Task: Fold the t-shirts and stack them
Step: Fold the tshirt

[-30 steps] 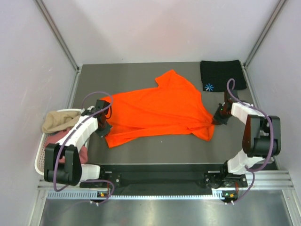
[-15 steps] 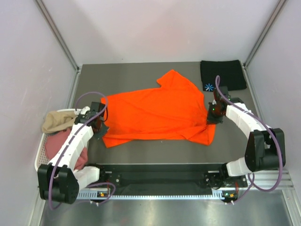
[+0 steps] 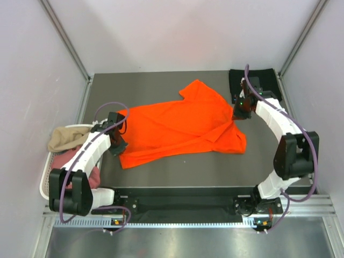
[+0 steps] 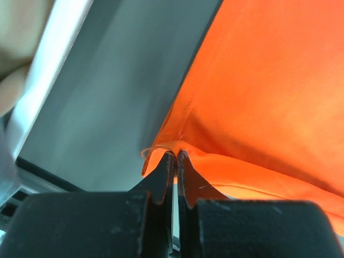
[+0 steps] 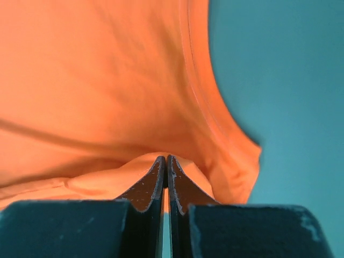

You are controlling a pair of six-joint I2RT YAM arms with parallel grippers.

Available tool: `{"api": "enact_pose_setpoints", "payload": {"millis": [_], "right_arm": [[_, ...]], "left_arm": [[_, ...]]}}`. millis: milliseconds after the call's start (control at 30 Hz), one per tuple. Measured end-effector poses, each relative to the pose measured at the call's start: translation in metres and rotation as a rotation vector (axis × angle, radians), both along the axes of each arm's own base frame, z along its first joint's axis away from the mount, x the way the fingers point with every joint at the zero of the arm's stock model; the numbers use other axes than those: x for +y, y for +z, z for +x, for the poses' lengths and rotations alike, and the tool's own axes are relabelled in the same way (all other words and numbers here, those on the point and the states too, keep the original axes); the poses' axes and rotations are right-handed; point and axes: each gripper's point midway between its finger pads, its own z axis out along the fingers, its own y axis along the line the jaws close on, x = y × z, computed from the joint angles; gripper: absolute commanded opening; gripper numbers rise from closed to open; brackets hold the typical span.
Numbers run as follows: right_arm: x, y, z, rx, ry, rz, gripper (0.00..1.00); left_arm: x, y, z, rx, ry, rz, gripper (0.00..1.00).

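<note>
Orange cloth spans the gap between the two hands. The orange t-shirt (image 3: 183,126) lies spread and wrinkled on the table (image 3: 156,83), with one sleeve reaching away beyond both hands.

The left hand (image 3: 119,146) is clamped narrow on the shirt's edge. In its wrist view the fingers (image 4: 161,180) meet on a small raised fold of hem, the rest of the cloth runs off to the hand's right, and bare table lies to its left.

The right hand (image 3: 239,110) is likewise pinched closed on the shirt's opposite edge. Its wrist view shows a bunched ridge of orange caught at the tips, a seamed hem curving past just ahead, and bare table to the hand's right.

A folded black t-shirt (image 3: 269,80) lies just beyond the right hand, partly hidden by that arm. On the outer side of the left hand stands a white basket (image 3: 45,180) holding a tan t-shirt (image 3: 67,137) and a dusty pink t-shirt (image 3: 95,175).
</note>
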Motion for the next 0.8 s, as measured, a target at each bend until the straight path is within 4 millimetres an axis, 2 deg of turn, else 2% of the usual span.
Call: {"api": "enact_pose_setpoints", "payload": {"millis": [200,567,800], "right_arm": [[0.006,-0.010,0.026,0.021,0.018,0.004,0.01],[0.011,-0.024,0.043,0.061,0.046,0.003,0.02],[0.017,-0.020,0.059,0.048,0.065,0.022,0.03]], "left_arm": [[-0.001,-0.001,0.011,0.005,-0.017,0.004,0.00],[0.000,-0.009,0.024,0.047,-0.029,0.025,0.00],[0.002,-0.009,0.025,0.048,-0.013,0.039,0.00]]}}
